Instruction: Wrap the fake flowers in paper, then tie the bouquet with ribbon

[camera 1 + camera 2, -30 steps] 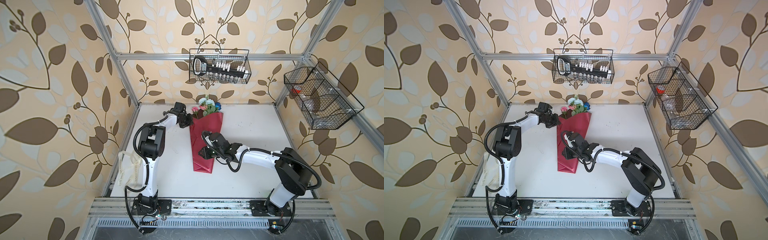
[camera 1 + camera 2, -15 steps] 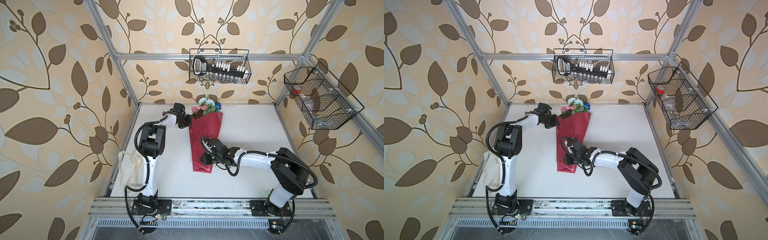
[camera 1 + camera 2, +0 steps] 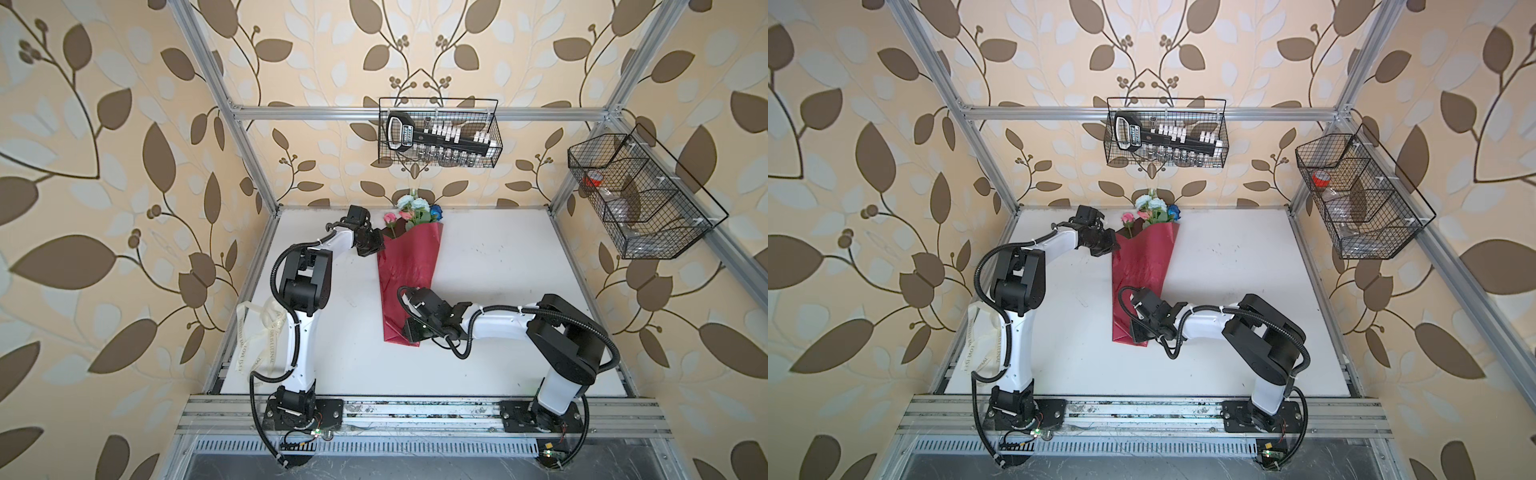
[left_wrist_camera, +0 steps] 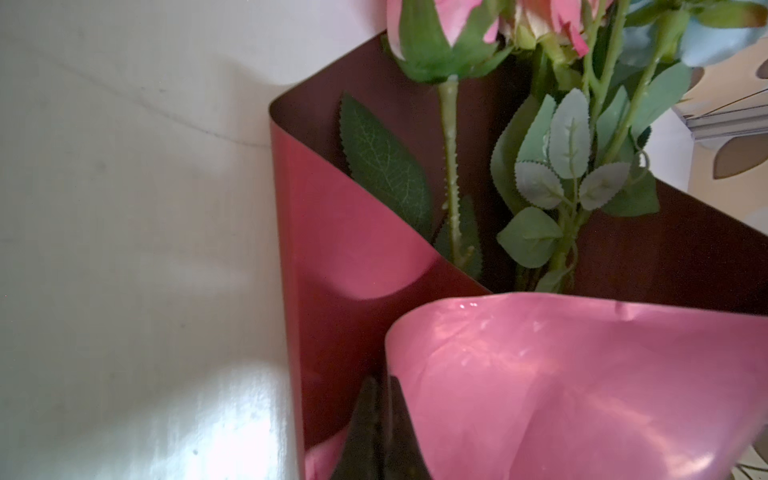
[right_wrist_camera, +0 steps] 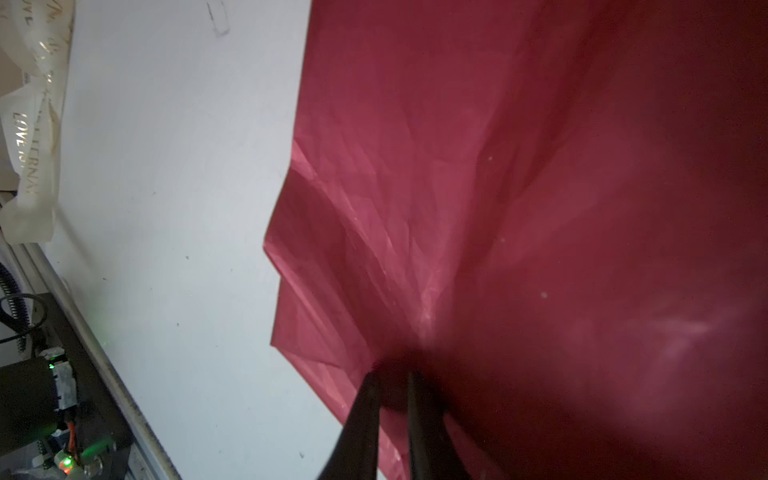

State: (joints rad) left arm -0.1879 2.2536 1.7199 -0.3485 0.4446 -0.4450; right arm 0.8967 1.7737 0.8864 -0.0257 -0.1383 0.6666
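The bouquet of fake flowers (image 3: 415,210) (image 3: 1152,208) lies at the 12 o'clock edge of the tabletop (image 3: 498,270). Its pink, pale-blue and dark-blue blooms project beyond the open upper end of the red wrapping sheet (image 3: 409,266) (image 3: 1140,266), and its stems run inside the sheet. The sheet is folded around the stems into a long cone that extends from 12 o'clock toward the centre of the tabletop. The left fingers (image 4: 363,428) are fully closed on the upper edge of the sheet at its 10 o'clock corner, just beside the pink blooms; the left wrist view shows the sheet edge pinched between them. The right fingers (image 5: 359,424) are at the narrow lower end of the sheet, on its 5 o'clock side. They stand almost closed, with a slim gap, and creases in the sheet converge at their tips, which indicates a grip on a fold of the sheet. The cream printed ribbon (image 3: 266,336) hangs at the 8 o'clock edge of the tabletop, beside the left arm, well apart from the bouquet.
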